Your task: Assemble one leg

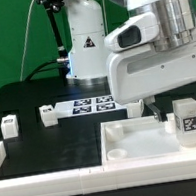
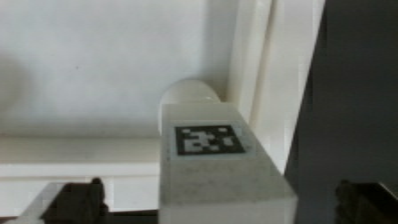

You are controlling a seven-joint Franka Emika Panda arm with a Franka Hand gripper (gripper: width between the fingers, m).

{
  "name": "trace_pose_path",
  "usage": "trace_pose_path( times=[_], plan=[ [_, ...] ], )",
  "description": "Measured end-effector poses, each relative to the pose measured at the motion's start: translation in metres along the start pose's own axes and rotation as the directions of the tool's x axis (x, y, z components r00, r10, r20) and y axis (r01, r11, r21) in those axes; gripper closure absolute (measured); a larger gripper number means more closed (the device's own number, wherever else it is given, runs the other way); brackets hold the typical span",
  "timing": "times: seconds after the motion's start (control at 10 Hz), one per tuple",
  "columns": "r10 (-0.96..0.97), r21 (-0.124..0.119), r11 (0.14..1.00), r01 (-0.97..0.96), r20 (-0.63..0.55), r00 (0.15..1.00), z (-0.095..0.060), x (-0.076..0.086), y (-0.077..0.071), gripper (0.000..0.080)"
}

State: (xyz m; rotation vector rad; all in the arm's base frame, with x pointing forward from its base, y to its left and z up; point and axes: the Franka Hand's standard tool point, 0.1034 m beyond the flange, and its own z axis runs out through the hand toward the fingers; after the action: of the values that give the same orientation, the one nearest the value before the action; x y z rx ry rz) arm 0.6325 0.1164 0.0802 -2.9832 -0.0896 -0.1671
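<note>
The step in hand looks like fitting the small, stubby white plastic leg (image 1: 185, 117) with its black-and-white square tag into a corner of the large white square tray-like tabletop (image 1: 134, 153). The leg stands upright inside the tray, close to the raised rim. It sits directly beneath the hand, in the space between the jaws.

The arm's two-finger gripper (image 2: 215, 204) is spread wide. In the wrist view each dark fingertip (image 2: 68, 203) sits well to its own side of the leg, with a clear gap between pad and plastic, so the hand straddles the leg and grasps nothing. The tag on the leg faces sideways.

Whether the leg's foot is fully seated in the tray cannot be told, because its base is hidden behind the body of the leg.

The next move probably calls for bringing the fingers in squarely on the leg's two opposite sides. The hand should stay centred over the leg so the post is not tipped against the rim just beside it. Then the leg would be turned or pressed to fix it.

Well away from the hand, toward the exterior view's left, two more small white tagged legs (image 1: 9, 124) rest on the black table (image 1: 35, 95). The thin flat white marker board (image 1: 87, 106) lies between them and the hand.
</note>
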Motion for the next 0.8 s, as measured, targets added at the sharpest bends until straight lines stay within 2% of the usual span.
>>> trace_pose_path(
  times=[0.1,0.2,0.3,0.4,0.8],
  plan=[
    [-0.001,0.000,1.000,0.001,0.000,1.000,0.0001,0.0000,0.0000,0.0251],
    [-0.001,0.000,1.000,0.001,0.000,1.000,0.0002,-0.0002,0.0000,0.0251],
    [-0.001,0.000,1.000,0.001,0.000,1.000,0.0002,-0.0002,0.0000,0.0435],
    [0.002,-0.002,1.000,-0.002,0.001,1.000,0.0004,-0.0005,0.0027,0.0507],
    [0.036,-0.001,0.999,-0.036,0.001,0.999,0.0004,-0.0005,0.0030,0.0507]
  ],
)
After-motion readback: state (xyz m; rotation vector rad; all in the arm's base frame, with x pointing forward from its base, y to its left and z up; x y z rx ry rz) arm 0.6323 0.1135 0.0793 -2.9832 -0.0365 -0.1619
